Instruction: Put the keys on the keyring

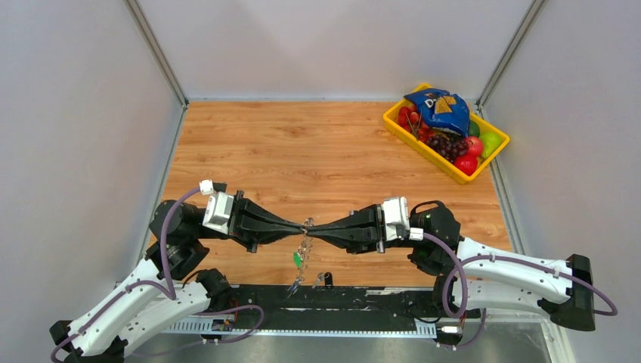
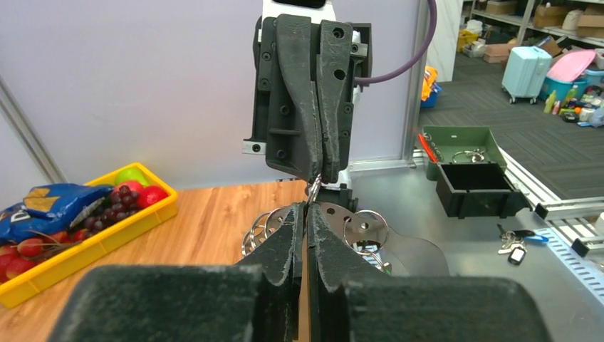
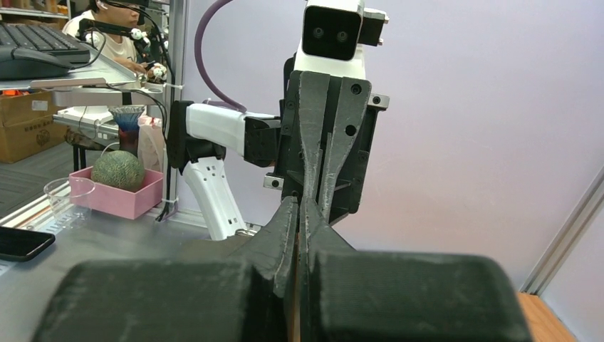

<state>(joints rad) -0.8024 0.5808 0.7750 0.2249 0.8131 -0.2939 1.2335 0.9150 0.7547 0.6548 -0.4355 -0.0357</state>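
Left gripper [image 2: 308,214]: jaws nearly together at keyring [image 2: 314,187], hold unconfirmed. Right gripper [image 2: 318,171]: jaws pinching keyring, mid-air over table [image 1: 302,151]. Keys [image 1: 300,257]: dangling below it. Risk: opposed pulls could twist ring from thin pinch, dropping keys.

The top camera hangs above and behind the arm bases. It looks down and forward over the whole light-brown wooden tabletop [image 1: 302,151] from well back. The left wrist camera sits close behind the black two-finger left gripper [image 2: 307,211], facing along it towards the right arm. It shares the yellow plastic fruit bin [image 2: 92,246] with the top view. The right wrist camera looks equally closely along the black two-finger right gripper [image 3: 298,205], facing the left arm. All three views share the spot where the fingertips meet.
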